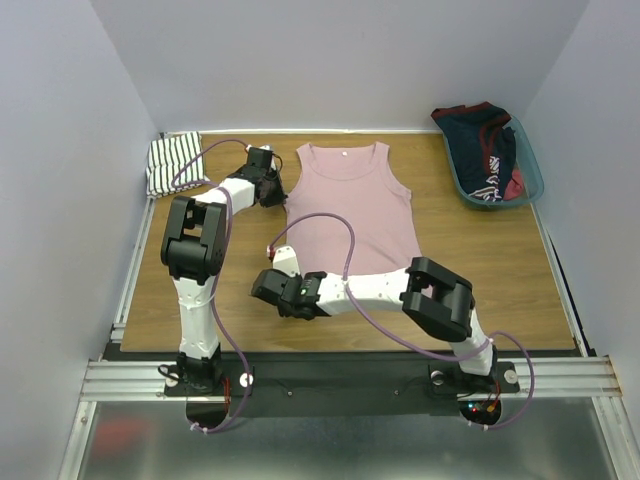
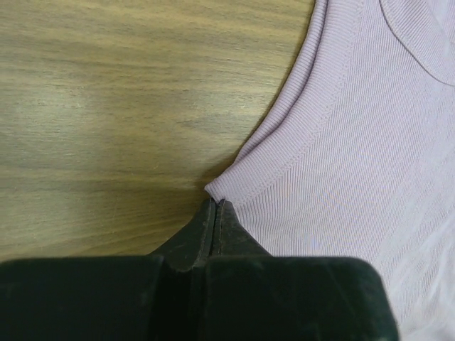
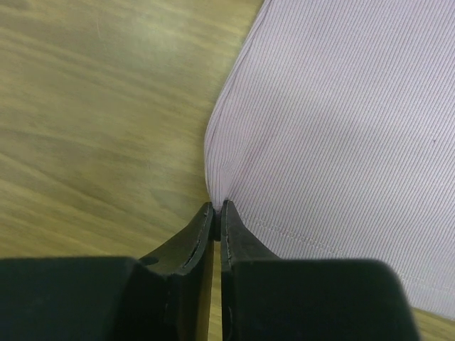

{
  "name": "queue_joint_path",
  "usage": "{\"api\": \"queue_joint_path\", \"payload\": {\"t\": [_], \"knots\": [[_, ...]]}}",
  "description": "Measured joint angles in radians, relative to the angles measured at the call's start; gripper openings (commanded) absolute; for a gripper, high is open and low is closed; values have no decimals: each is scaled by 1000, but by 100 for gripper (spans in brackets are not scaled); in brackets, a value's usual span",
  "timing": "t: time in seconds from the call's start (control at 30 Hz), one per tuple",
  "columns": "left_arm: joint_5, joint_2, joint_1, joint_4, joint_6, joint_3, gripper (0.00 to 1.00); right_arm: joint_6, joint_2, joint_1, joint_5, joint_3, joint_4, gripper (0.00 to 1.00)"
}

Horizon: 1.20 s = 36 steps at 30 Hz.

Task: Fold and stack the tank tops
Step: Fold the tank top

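Bright, even overhead light, soft shadows. Close dark fingers sit out of focus (table grain smeared).

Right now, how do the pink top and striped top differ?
The pink top is plain, the striped top white with dark stripes. The pink top lies spread flat, the striped top folded up. The left claw and right claw pinch the pink top, not the striped top. Both lie on the table.

A brown wood-grain table sits boxed in by plain pale grey-lavender walls on the left, far and right. Aluminium rails run along its near edge, with dull sheet metal nearer still, under soft even light.
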Motion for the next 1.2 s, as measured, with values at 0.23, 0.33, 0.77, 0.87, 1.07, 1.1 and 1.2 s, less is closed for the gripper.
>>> {"api": "queue_joint_path", "payload": {"t": [0.23,0.33,0.77,0.87,1.07,1.1,1.2], "knots": [[-25,-16,-1,19,-26,-34,0,-19,-91,21,-57,-118,3,13],[-34,-56,-4,23,-45,-90,0,-19,-159,48,-85,-199,2,32],[-89,-189,-8,13,-67,-147,41,-10,-467,116,-83,-290,5,42],[-89,-206,-8,16,-60,-147,32,-11,-438,111,-50,-234,3,33],[-69,-201,-8,2,-40,-147,29,-19,-253,111,-34,-93,10,29],[-66,-199,-8,0,-35,-147,29,-22,-221,111,-29,-69,10,29],[-55,-178,-8,-5,-20,-142,34,-29,-142,111,-13,-11,-3,30]]}}
